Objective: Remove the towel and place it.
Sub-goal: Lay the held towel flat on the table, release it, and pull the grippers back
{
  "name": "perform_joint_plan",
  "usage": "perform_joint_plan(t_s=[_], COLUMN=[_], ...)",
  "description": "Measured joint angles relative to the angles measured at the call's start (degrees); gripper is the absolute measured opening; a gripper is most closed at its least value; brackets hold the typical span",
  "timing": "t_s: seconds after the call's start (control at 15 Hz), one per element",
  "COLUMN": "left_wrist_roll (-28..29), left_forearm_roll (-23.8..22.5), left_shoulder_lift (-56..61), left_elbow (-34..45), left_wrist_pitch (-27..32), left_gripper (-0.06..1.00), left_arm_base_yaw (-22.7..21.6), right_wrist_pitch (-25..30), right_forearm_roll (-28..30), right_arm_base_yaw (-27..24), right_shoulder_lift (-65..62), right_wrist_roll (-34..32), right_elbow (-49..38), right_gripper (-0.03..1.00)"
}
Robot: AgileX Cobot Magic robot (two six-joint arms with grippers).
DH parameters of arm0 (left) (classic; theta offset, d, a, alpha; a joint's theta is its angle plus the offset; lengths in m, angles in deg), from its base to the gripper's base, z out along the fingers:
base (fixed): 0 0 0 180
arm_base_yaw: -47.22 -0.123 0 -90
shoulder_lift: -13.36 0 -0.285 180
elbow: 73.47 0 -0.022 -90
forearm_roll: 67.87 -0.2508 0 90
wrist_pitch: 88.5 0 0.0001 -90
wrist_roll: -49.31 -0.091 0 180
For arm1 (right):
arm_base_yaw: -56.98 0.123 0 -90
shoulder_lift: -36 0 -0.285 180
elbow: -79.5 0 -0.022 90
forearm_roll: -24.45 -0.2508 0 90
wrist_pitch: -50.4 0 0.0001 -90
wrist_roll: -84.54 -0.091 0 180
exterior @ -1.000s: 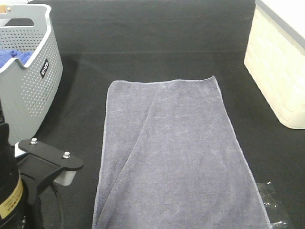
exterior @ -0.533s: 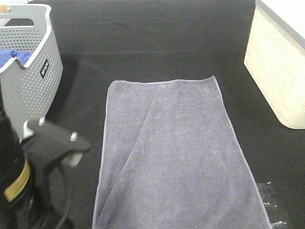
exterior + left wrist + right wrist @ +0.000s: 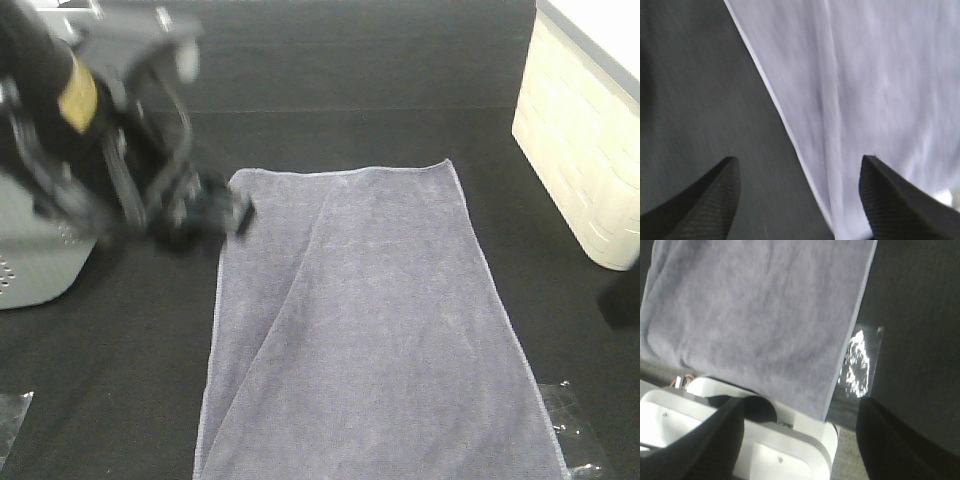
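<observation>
The slate-grey towel (image 3: 370, 320) lies spread flat on the black table, with one long diagonal fold. My left gripper (image 3: 215, 212) hovers at its far left corner, blurred by motion. In the left wrist view the gripper (image 3: 800, 200) is open, and its two dark fingertips (image 3: 710, 200) straddle the hemmed edge of the towel (image 3: 870, 75), holding nothing. In the right wrist view my right gripper (image 3: 800, 450) is open and empty, near the towel's (image 3: 755, 315) near right corner. I cannot make out the right gripper in the exterior view.
The grey perforated basket (image 3: 30, 270) stands at the left, largely hidden behind my left arm. A cream woven box (image 3: 585, 150) stands at the far right. Clear plastic scraps lie at the front right (image 3: 575, 440) and front left (image 3: 10, 420). The white robot base (image 3: 765, 445) shows below the right wrist.
My left arm has swung from the front left corner up and forward, and its gripper now reaches the towel's far left corner. The towel has not moved.
</observation>
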Motion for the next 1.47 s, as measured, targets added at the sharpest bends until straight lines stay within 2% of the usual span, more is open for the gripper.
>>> perform_joint_plan(t_s=[0.13,0.33,0.6,0.87,1.13,1.2,1.33,1.47], left_wrist_roll=[-2.9,-7.7,-12.6,-14.4,-14.9,-14.9,-14.9,-14.9], left_forearm_roll=[0.2,1.8,6.6,9.2,10.6,10.6,10.7,10.7], left_shoulder_lift=[-0.9,-8.1,-21.4,-37.1,-53.8,-53.8,-59.1,-62.3], left_elbow=[-2.1,-9.2,-22.2,-38.8,-59.8,-59.8,-66.3,-69.7], left_wrist_pitch=[-4.1,-4.5,-4.5,-3.3,4.2,4.2,7.7,9.3], left_gripper=[0.65,0.65,0.65,0.65,0.65,0.65,0.64,0.64], left_arm_base_yaw=[-6.6,-16.1,-22.2,-24.3,-24.4,-24.4,-24.4,-24.4], right_wrist_pitch=[-2.3,-4.2,-4.9,-5.2,-6.1,-6.1,-6.1,-6.1], right_forearm_roll=[0.0,0.0,0.0,0.0,-0.1,-0.1,-0.1,-0.1], right_arm_base_yaw=[0.0,-0.1,-0.1,-0.1,-0.1,-0.1,-0.1,-0.1], right_shoulder_lift=[3.7,10.7,21.5,29.3,33.1,33.1,33.2,33.2], right_wrist_roll=[0.0,0.0,0.2,0.6,1.8,1.8,2.2,2.7], right_elbow=[3.7,10.5,20.3,24.1,24.6,24.6,24.6,24.6], right_gripper=[0.61,0.56,0.55,0.55,0.55,0.55,0.55,0.55])
